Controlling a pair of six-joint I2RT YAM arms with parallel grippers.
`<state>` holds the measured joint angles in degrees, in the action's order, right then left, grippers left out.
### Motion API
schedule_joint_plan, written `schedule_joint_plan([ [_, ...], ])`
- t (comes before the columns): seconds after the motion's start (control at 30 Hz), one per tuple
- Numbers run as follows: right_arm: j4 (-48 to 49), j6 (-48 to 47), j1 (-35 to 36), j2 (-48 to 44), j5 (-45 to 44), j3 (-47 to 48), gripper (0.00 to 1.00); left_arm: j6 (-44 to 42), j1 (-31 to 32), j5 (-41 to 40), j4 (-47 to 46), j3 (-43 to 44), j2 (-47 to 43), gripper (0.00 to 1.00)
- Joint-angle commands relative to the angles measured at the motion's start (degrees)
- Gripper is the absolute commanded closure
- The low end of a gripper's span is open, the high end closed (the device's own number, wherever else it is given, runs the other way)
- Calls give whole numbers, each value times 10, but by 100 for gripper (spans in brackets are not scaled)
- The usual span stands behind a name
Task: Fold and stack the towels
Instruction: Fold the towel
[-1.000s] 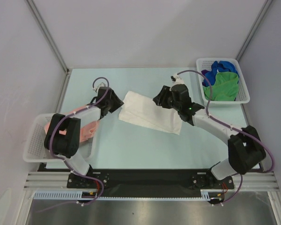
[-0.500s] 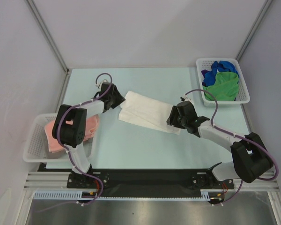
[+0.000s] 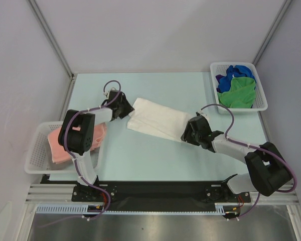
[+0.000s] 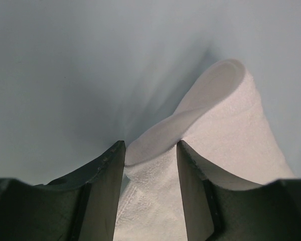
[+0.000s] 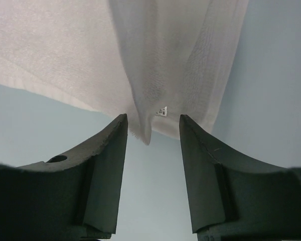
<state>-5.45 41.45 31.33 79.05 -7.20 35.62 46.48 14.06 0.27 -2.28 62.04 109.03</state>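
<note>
Where the white towel [image 3: 158, 118] lay across the middle of the desk [image 3: 140, 160], we saw it stretched as a long band slanting from the far left toward the near right. It rested flat on the surface with a folded layer along its length.

The left gripper [image 3: 123, 106] sat low at the towel's left end. In the left wrist view its two fingers [image 4: 103, 191] stood apart and terry cloth filled the gap between them, with a rounded fold rising beyond the tips. We could not tell whether the fingers pressed on the cloth or merely flanked it.

The right gripper [image 3: 190, 132] sat at the opposite, near-right end. From the right wrist camera we saw its jaws parted, with bare desk showing between them and only the tip of a towel corner reaching into the gap. A small tag [image 5: 161, 111] showed on the cloth just beside that corner.

A salmon pink towel [image 3: 53, 145] lay in the left basket [image 3: 35, 156] at the desk's left edge, partly hidden by the left arm [image 3: 80, 135]. Well apart, in the right basket [image 3: 261, 88] at the far right corner, a green towel [image 3: 238, 93] and a blue towel [image 3: 238, 71] lay bundled together, the blue one farther back.
</note>
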Motion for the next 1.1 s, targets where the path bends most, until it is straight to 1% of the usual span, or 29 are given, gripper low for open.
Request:
schedule_joint_plan([
  [0.0,40,27,0,-8,-3,-9,50,-4,-4,4,-9,-2,-2,49],
  [0.13,48,44,1,-14,-3,-22,55,-1,-5,-1,3,-10,-5,49],
  [0.2,48,54,0,-16,1,-26,55,-1,-6,-1,1,-15,-6,48],
  [0.27,75,62,0,-19,3,-35,55,0,-6,-1,10,-17,-11,47],
  [0.3,77,66,0,-20,8,-39,55,-1,-7,-18,11,-20,-14,47],
  [0.4,84,78,0,-29,8,-48,55,-3,-8,-25,15,-23,-24,46],
  [0.57,84,82,-7,-41,8,-47,62,-10,-11,-29,35,-17,-34,44],
  [0.63,88,84,-10,-38,12,-46,66,-10,-11,-26,34,-18,-33,44],
  [0.7,92,86,-12,-34,15,-45,68,-6,-11,-20,27,-20,-28,44],
  [0.73,94,87,-12,-32,15,-45,71,-6,-11,-13,25,-20,-23,44],
  [0.83,97,88,-13,-23,18,-44,74,-3,-11,-10,25,-16,-16,46],
  [0.9,98,91,-14,-23,18,-46,74,0,-11,-7,25,-16,-15,50],
  [0.93,101,91,-14,-23,18,-48,73,1,-11,-7,10,-18,-15,51],
  [1.0,102,93,-14,-23,20,-50,72,3,-11,-7,9,-17,-13,54],
  [1.07,104,93,-12,-23,19,-56,68,2,-11,-7,9,-19,-12,58],
])
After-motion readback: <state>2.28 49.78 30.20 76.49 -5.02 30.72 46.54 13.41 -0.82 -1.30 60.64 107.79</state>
